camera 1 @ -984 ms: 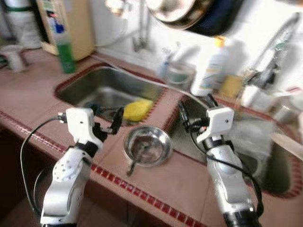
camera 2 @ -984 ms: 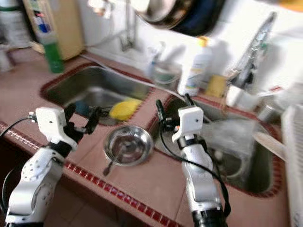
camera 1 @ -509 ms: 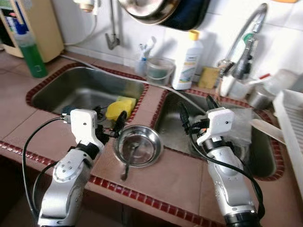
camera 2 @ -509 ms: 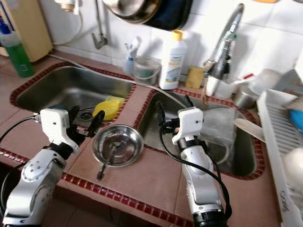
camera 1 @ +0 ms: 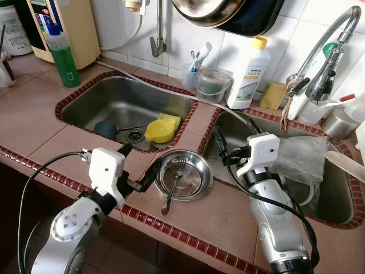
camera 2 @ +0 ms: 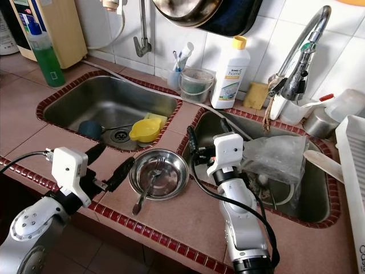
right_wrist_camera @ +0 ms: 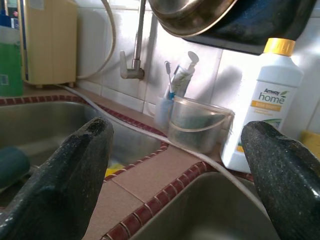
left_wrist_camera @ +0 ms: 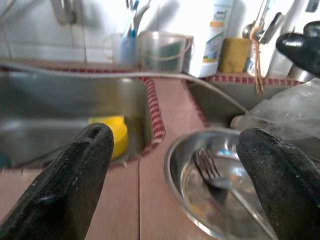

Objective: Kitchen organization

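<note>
Head views: a steel bowl (camera 1: 183,174) holding a fork (camera 1: 173,191) sits on the tiled counter (camera 1: 34,111) between two sinks. Left gripper (camera 1: 138,169) – fingers spread – hovers just left of it.

Wrist views: right gripper (right_wrist_camera: 175,175), fingers apart, faces a white detergent bottle (right_wrist_camera: 264,107).

Round steel bowl (camera 2: 158,173) holding a fork (camera 2: 147,188), sitting on tiled bench (camera 2: 188,220); left end effector (camera 2: 110,162) hovering open just beside.

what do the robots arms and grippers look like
Both arms are silver-grey segmented shells with white boxy wrist housings. The left gripper and right gripper each have two long black fingers with a rough, grainy surface. Black cables loop loosely from each wrist housing down along the arm.
</note>
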You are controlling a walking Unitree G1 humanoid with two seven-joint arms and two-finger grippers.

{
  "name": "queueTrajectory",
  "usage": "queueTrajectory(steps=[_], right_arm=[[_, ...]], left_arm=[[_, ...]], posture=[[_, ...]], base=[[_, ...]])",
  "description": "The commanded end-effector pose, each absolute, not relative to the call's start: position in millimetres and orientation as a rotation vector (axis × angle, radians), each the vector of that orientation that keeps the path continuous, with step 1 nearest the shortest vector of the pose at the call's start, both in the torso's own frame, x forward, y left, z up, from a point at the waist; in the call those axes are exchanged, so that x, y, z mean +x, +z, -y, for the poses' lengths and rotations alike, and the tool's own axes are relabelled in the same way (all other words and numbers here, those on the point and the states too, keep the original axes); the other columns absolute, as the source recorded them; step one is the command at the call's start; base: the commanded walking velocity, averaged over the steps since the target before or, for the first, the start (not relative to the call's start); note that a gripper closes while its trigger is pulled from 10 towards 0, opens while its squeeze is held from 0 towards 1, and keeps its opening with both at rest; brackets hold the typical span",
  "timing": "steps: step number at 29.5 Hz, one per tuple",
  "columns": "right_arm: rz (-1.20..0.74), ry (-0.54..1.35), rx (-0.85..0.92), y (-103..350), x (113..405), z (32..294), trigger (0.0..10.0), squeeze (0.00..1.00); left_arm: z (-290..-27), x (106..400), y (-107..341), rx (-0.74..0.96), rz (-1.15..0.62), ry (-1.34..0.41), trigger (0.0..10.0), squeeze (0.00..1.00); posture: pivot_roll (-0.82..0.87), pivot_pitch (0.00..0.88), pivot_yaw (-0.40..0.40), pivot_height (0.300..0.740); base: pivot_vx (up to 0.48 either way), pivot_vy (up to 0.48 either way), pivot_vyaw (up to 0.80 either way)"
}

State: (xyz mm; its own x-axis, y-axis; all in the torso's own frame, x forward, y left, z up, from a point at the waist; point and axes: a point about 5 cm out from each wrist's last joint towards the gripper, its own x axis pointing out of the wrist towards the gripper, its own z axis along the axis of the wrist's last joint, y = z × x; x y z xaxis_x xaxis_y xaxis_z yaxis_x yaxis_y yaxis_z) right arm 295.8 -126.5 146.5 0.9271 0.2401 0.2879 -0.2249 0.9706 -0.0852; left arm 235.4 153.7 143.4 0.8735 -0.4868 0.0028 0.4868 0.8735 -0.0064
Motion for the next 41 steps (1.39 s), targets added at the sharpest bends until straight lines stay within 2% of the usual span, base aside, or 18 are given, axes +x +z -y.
queueTrajectory(steps=[1,7,15,18,20,25,30,41], right_arm=[[0.326,0.237,-0.056,153.3,294.5,126.5,10.0,0.0],[0.324,0.241,-0.05,153.1,294.5,124.7,10.0,0.0],[0.328,0.247,-0.053,153.7,295.1,123.2,10.0,0.0],[0.327,0.251,-0.055,153.5,294.3,123.4,10.0,0.0],[0.324,0.253,-0.059,152.5,293.6,124.5,10.0,0.0],[0.326,0.256,-0.06,152.9,292.2,123.1,10.0,0.0],[0.327,0.253,-0.059,152.4,288.8,122.1,10.0,0.0],[0.33,0.213,-0.049,155.0,282.2,125.0,10.0,0.0]], left_arm=[[-154.8,234.6,143.8,-0.024,-0.008,-0.506,10.0,0.0],[-154.3,236.4,148.6,-0.073,-0.005,-0.486,10.0,0.0],[-150.9,235.7,148.4,-0.024,0.006,-0.502,10.0,0.0],[-143.2,229.0,144.2,0.018,-0.024,-0.556,10.0,0.0],[-127.9,219.7,143.0,0.041,-0.041,-0.632,10.0,0.0],[-109.6,218.3,145.2,0.051,-0.054,-0.67,10.0,0.0],[-94.0,223.8,149.1,0.069,-0.068,-0.675,10.0,0.0],[-81.1,236.7,153.4,0.095,-0.092,-0.61,10.0,0.0]], posture=[[0.04,0.073,-0.057,0.74],[0.04,0.073,-0.06,0.74],[0.04,0.062,-0.064,0.74],[0.04,0.061,-0.063,0.74],[0.04,0.06,-0.064,0.74],[0.03,0.061,-0.052,0.74],[0.02,0.062,-0.039,0.74],[-0.02,0.085,-0.004,0.74]], base=[[0.0,0.0,0.0],[0.0,0.0,0.0],[0.0,0.0,0.0],[0.0,0.0,0.0],[0.0,0.0,0.0],[0.0,0.0,0.0],[0.0,0.0,0.0],[0.0,0.0,0.0]])
